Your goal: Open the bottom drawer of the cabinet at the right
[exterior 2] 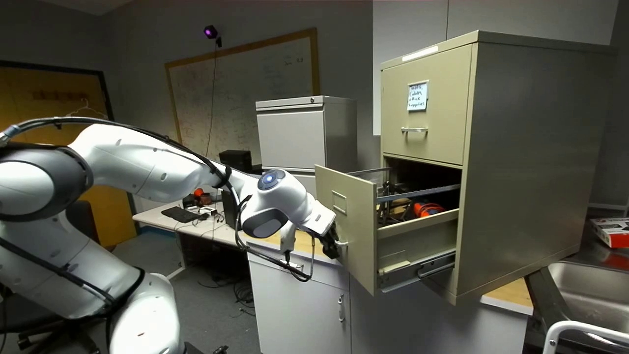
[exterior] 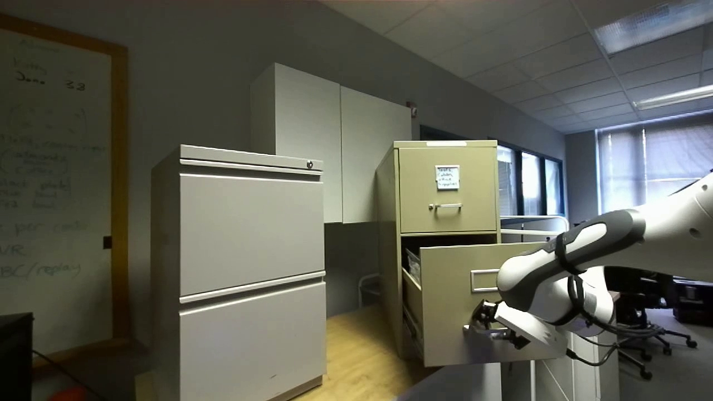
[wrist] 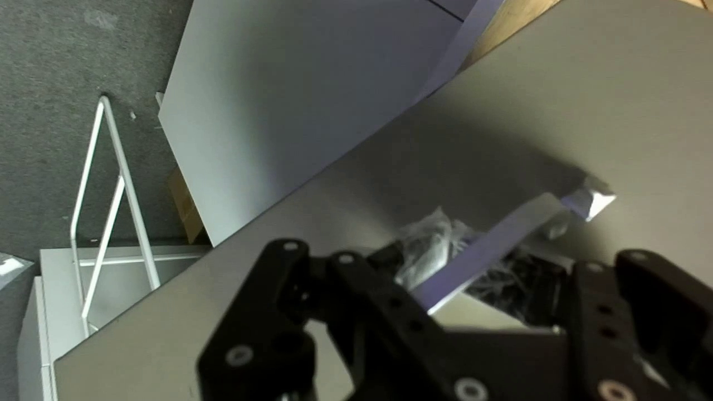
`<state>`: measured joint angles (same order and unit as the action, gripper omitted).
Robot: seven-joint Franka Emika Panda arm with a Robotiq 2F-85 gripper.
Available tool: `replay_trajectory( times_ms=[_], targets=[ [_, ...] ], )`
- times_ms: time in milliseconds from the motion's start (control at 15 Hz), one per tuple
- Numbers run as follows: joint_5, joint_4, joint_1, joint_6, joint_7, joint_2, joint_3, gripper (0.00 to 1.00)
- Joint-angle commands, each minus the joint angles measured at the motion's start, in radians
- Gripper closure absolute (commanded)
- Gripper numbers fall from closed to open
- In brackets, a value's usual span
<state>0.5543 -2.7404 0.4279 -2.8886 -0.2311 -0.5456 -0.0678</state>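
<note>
Drawer unit (exterior: 252, 236) left, filing cabinet (exterior 2: 526, 162) right, bottom drawer (exterior: 448, 306) jutting forward, cupboards (exterior: 312, 150) behind

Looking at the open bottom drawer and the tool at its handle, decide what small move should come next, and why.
Probably keep pulling the handle it grips: the bottom drawer stands only partly out of the cabinet, so further pulling looks necessary.

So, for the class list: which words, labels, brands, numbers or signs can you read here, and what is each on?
"Tools, Cables, office Supplies": label on the top drawer of the tan cabinet.
"38": whiteboard, beside an unclear word.
"VR": whiteboard, faint.
"BC/replay": whiteboard, faint.
Other whiteboard writing: too faint.
Red-and-white box: print too small.
Label frame on the bottom drawer: none readable.
No brand readable.
</note>
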Motion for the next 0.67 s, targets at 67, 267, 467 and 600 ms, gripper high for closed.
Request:
replay_trajectory(
  times_ms=[67,267,467,600],
  targets=[
    [-0.159,0.074,0.117,0.159,-0.046,-0.068,-0.106,0.64],
    [-0.160,0.074,0.118,0.157,-0.048,-0.067,-0.108,0.64],
    [-0.149,0.072,0.114,0.152,-0.040,-0.069,-0.108,0.64],
    [-0.143,0.071,0.113,0.146,-0.036,-0.068,-0.109,0.64]
  ],
)
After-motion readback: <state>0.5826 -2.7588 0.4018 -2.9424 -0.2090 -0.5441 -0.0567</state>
